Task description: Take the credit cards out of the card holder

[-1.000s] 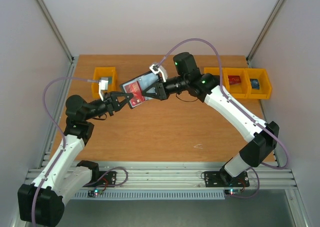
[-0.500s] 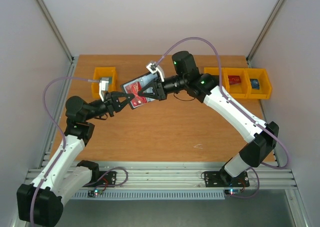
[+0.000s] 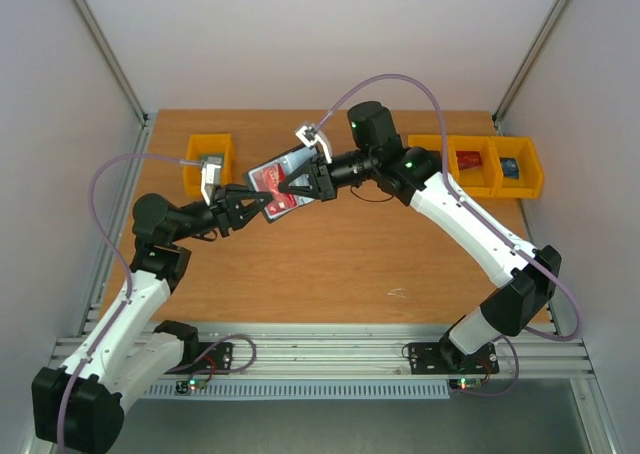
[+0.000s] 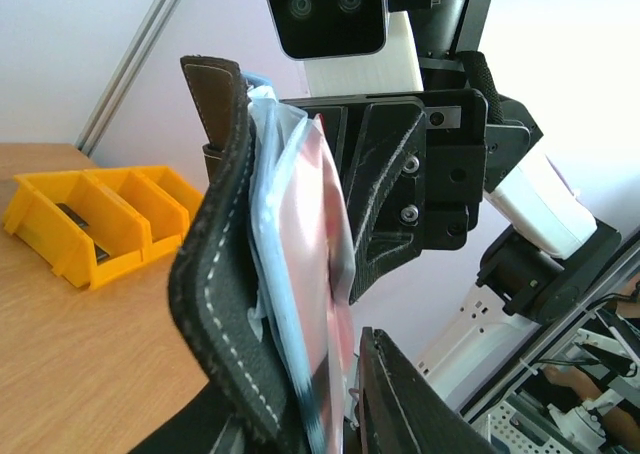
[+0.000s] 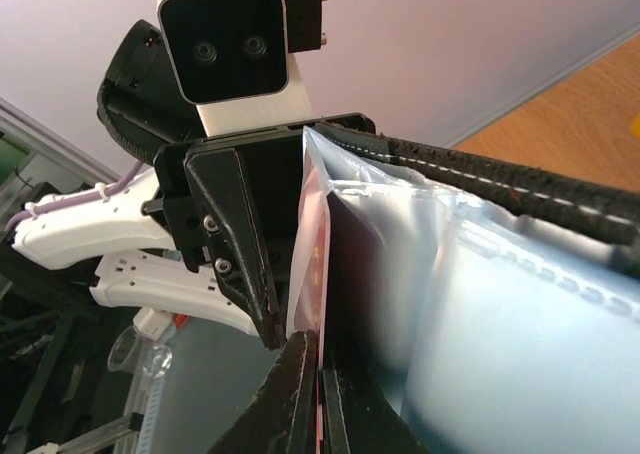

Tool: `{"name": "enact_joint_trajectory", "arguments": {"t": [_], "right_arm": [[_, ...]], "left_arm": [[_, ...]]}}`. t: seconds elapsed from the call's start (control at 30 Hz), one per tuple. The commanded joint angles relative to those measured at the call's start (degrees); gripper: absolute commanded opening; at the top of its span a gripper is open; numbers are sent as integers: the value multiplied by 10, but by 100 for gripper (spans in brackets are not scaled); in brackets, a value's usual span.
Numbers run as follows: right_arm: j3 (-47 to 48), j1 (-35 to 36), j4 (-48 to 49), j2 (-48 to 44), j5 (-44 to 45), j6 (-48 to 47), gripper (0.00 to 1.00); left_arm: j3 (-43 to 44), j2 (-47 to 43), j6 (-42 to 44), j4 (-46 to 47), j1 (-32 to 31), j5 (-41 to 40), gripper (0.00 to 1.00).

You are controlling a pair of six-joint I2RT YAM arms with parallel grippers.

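We count one wallet (image 4: 215,274), one red card (image 4: 322,244) showing; right gripper (image 5: 318,346) seemingly clamps that card; whether left gripper (image 3: 255,201) grips, we cannot tell.

The wooden table (image 3: 330,264) carries a single yellow bin (image 3: 214,145) near its far left corner. A row of three yellow bins (image 3: 480,188) stands at the far right, two of them holding small items (image 3: 467,160).

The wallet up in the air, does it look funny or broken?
Nothing looks broken or spilled. The card holder is high above the table, tilted between the left gripper and right gripper, bulging open around a red card that the right gripper pinches.
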Motion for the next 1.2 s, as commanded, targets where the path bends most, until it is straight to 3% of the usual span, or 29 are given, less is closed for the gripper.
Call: {"name": "enact_joint_trajectory", "arguments": {"t": [0.0,0.4,0.63,1.17], "right_arm": [[5,-5,-4,-12,7,-17,1],[53,-23,-129,-10,3,-83,1],[55,-25,-136,-12,7,-87,1],[56,-93,-212,-49,58,-115,1]], "left_arm": [[-4,-14,2,48,-11,37,25],[-6,-18,1,48,-11,39,23],[-5,-18,4,40,-11,37,2],[-9,-19,13,11,-11,19,0]]}}
